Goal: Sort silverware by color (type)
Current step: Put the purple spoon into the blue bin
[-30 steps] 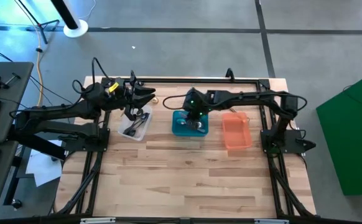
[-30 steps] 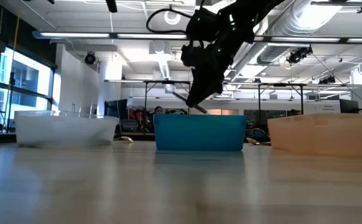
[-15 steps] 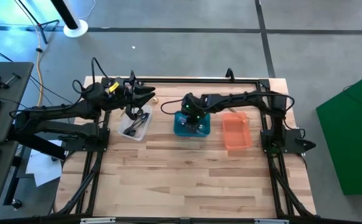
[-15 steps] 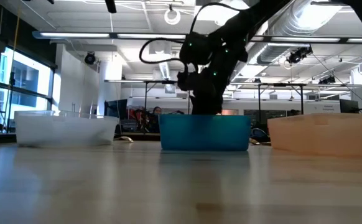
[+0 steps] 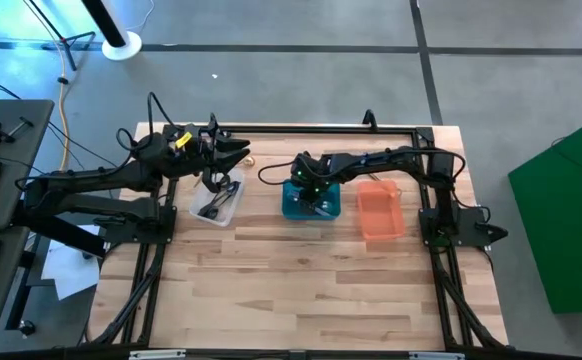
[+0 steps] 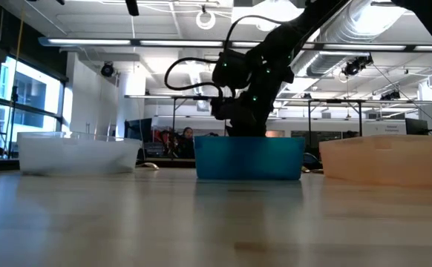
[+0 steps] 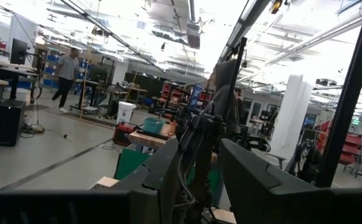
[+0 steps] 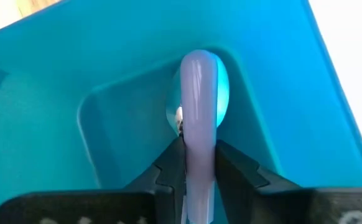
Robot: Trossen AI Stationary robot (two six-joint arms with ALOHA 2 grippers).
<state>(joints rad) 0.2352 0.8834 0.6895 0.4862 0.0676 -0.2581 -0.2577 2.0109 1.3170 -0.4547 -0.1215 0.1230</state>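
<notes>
My right gripper (image 8: 199, 148) reaches down into the teal bin (image 5: 311, 208) and is shut on a silver spoon (image 8: 199, 87). Another spoon's bowl (image 8: 221, 93) lies in a corner of the bin's floor. In the low view the bin's wall (image 6: 249, 157) hides the fingers and the spoon. My left gripper (image 5: 239, 152) hangs open and empty above the far end of the clear bin (image 5: 217, 202), which holds a few dark utensils (image 5: 214, 206). The orange bin (image 5: 379, 210) stands to the right of the teal one. My right gripper pinches the silver spoon's handle (image 8: 199, 134) between its two fingers (image 8: 172, 163), which lie across the handle. The fingers come from above, slanting steeply down into the teal bin. The spoon points away from the fingers, its handle end down in the bin's corner.
The three bins stand in a row near the table's far edge. A black frame rail (image 5: 311, 127) runs along that edge. The bare wooden table top (image 5: 301, 290) spreads toward the near edge. A person (image 7: 66, 78) walks in the room far beyond the table.
My right gripper has gone down into the teal bin with the spoon, which hung above the bin's rim a second ago and is now inside. The teal bin has slid a little toward the table's right edge.
</notes>
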